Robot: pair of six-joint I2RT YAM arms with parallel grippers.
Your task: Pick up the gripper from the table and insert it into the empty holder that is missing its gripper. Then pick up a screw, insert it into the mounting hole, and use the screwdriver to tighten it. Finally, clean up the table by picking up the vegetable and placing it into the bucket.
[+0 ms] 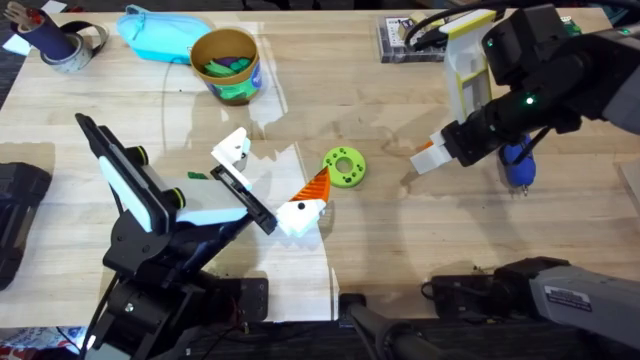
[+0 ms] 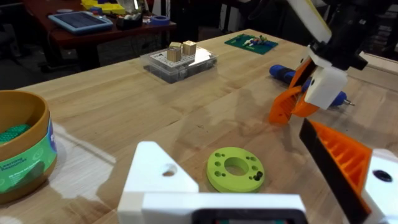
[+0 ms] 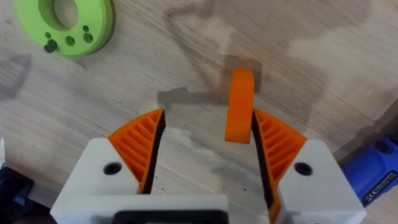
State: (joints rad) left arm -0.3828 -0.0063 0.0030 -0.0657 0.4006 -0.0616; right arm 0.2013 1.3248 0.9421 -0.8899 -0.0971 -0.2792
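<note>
The gripper part's orange wedge [image 3: 239,106] stands on the table between my right gripper's [image 3: 208,146] open fingers, against one orange pad; it also shows from above [image 1: 424,158]. My left gripper [image 1: 268,178] is open. One side of it is the bare white holder [image 1: 232,150] [image 2: 152,177] on its black bar, the other a white-and-orange finger [image 2: 345,158]. The blue screwdriver [image 1: 518,165] [image 3: 373,174] lies beside the right gripper. A small dark screw [image 3: 50,45] sits in the lime-green ring [image 1: 344,166]. The yellow bucket [image 1: 238,45] holds green pieces; the vegetable is not clear on the table.
A light-blue bag [image 1: 160,35] and a tape roll [image 1: 72,52] lie at the back left. At the back right stands a clear box [image 1: 410,40] [image 2: 180,62]. The wood between the ring and the front edge is bare.
</note>
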